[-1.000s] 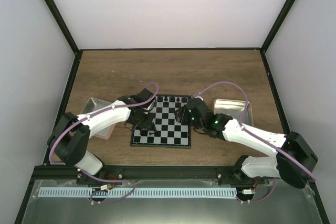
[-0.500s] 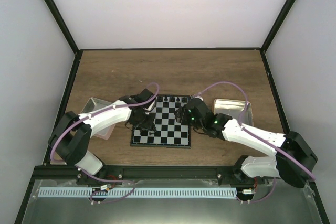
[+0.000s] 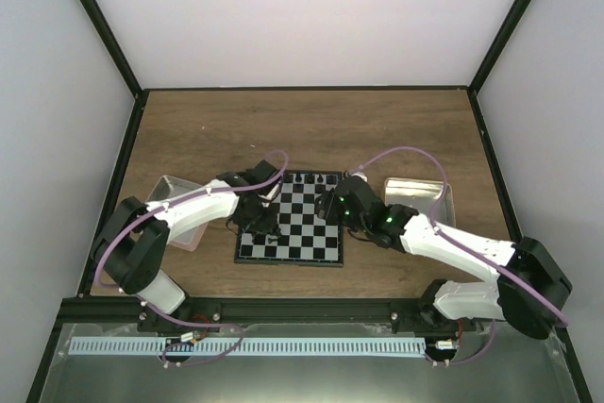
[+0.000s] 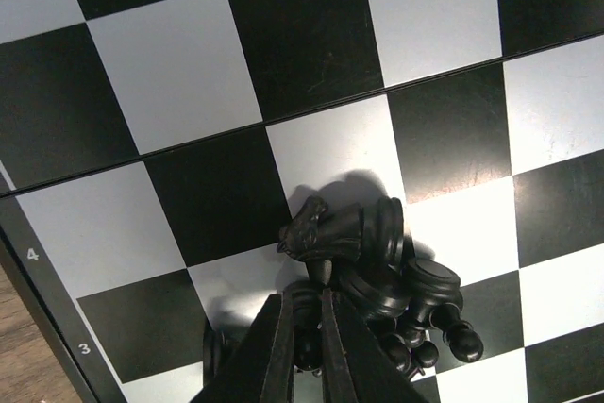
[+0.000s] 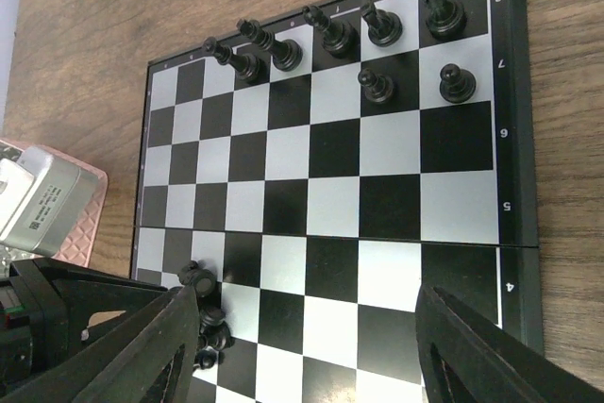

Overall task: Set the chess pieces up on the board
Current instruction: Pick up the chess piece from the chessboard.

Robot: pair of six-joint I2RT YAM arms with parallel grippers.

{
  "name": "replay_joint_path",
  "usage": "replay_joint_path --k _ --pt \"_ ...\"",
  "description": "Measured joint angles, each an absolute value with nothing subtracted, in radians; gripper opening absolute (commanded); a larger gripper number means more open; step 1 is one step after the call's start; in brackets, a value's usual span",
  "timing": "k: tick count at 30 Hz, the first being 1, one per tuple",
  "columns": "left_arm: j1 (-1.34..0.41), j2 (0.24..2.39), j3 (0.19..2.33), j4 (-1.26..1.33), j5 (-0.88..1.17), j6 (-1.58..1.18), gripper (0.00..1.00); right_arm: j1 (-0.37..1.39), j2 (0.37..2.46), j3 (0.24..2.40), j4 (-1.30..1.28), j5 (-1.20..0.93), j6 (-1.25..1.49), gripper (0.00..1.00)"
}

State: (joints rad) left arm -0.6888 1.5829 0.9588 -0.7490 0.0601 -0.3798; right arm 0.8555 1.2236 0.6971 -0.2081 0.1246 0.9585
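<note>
The board (image 3: 300, 224) lies between my arms. Several black chess pieces (image 5: 335, 35) stand along its far rows. A heap of black pieces (image 4: 415, 299) lies near the board's left edge, with a knight (image 4: 330, 230) on its side on top. My left gripper (image 4: 304, 301) is down in this heap, its jaws shut on a black piece (image 4: 309, 342). The heap also shows in the right wrist view (image 5: 203, 313). My right gripper (image 5: 302, 365) is partly open and empty above the board's right half. No cream-white piece shows.
A pink tray (image 3: 172, 192) sits left of the board under my left arm. A tan tray (image 3: 415, 193) sits to its right. Brown table stretches behind the board. Black frame posts and white walls close in the sides.
The left arm has shifted very slightly, with its gripper still in the heap. The right arm has not moved.
</note>
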Motion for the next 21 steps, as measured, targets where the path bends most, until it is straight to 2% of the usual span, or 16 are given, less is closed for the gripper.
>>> replay_joint_path --k 21 --pt "-0.689 1.51 1.131 -0.81 -0.005 -0.357 0.05 0.855 1.097 0.67 -0.214 0.217 0.989 0.66"
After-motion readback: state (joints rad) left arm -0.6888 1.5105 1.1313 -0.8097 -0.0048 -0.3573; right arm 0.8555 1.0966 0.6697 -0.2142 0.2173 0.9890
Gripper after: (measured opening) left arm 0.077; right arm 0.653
